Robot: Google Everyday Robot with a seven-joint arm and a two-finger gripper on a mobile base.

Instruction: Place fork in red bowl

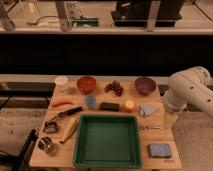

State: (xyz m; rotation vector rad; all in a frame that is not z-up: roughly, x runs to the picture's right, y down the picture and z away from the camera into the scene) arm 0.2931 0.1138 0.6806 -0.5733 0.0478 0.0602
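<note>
one thin fork lies flat on the right side of the table, just right of the green tray's far right corner. my gripper hangs high above its right end, fingers spread with nothing between them. i think the pickup is the risky part: the fork sits so low that my fingertips could scrape the wood or close over it and leave it behind, and a pinch near one end might let it swing or slip out. the red bowl is well away at the far left, so the carry would pass over the pale cloth, the small orange thing and the dark cluster of fruit, where a loose grip could drop it. the purple bowl is much nearer and of like size, so stopping there by mistake is another hazard. a fork let go off-centre could also tip out over the shallow rim. both bowls look empty, and so does the tray. i cannot see into the white cup or the metal cup.
</note>
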